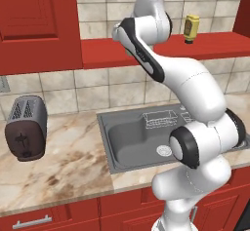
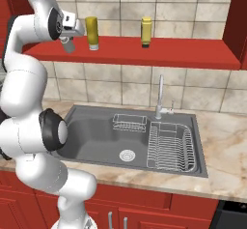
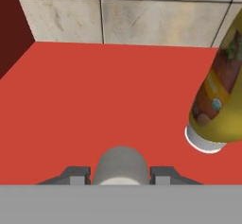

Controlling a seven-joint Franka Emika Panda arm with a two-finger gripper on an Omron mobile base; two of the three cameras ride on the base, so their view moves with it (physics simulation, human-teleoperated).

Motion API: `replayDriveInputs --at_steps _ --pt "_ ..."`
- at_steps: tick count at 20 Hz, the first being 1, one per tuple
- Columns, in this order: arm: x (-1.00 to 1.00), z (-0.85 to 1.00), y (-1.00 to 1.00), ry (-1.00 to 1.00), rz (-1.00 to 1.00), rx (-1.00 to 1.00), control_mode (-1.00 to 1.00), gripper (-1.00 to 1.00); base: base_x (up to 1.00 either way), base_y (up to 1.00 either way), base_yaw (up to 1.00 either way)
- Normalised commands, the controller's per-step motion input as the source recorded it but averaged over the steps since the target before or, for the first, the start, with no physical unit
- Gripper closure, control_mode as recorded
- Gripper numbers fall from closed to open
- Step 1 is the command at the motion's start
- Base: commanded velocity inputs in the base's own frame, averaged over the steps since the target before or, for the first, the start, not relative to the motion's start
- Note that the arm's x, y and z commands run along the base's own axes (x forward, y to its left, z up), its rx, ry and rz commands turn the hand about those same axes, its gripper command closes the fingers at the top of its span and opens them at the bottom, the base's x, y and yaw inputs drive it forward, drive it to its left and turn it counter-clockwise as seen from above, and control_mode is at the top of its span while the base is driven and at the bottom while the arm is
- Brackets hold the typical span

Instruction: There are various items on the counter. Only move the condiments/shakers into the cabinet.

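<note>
At the far left of the left base view a dark grey two-slot toaster [image 1: 26, 126] stands upright on the beige-brown veined marble worktop [image 1: 68, 171], below a closed red cupboard door [image 1: 36, 23]. Right of it a grey sink basin [image 1: 141, 142] is sunk into the worktop; in the right base view it holds a small wire basket [image 2: 129, 122] and a wire dish rack [image 2: 170, 146], with a slim steel tap [image 2: 160, 97] behind.

Above the sink runs the long doorless red shelf [image 2: 159, 49] with its beige tile back wall [image 3: 142, 10]. The white arm reaches up to its left end. There the gripper [image 3: 120, 173] pinches a small grey tapered shaker [image 3: 120, 165]: in the hand view the rounded grey body sits between the two dark finger tips [image 3: 75, 175], jaws pressed against its sides, low over the red shelf floor. In the right base view the shaker [image 2: 67, 44] hangs tilted under the hand at the shelf's front edge.

Just right of the gripper a mustard-yellow bottle with a dark label [image 2: 91, 32] stands on the shelf, its white cap down; it is near the shaker but apart from it. Further right, well apart, a second small yellow bottle [image 2: 146, 31] stands on the same shelf.
</note>
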Motion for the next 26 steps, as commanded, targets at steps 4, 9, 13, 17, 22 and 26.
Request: replayDriveInputs --at_steps 4,9,13,17,22,26 --pt "0.18 -0.24 0.00 0.00 0.00 0.00 -1.00 1.00 0.00 0.00 0.00" --pt "0.13 -0.36 0.00 0.00 0.00 -0.02 -1.00 1.00 0.00 0.00 0.00" --pt "0.13 -0.15 0.00 0.00 0.00 0.00 -1.00 1.00 0.00 0.00 0.00" --pt "0.01 0.00 0.00 0.00 0.00 0.00 -1.00 1.00 0.00 0.00 0.00" --pt "0.00 0.00 0.00 0.00 0.00 0.00 -1.00 1.00 0.00 0.00 0.00" --pt "0.09 0.00 0.00 0.00 0.00 -0.02 -1.00 -1.00 0.00 0.00 0.00"
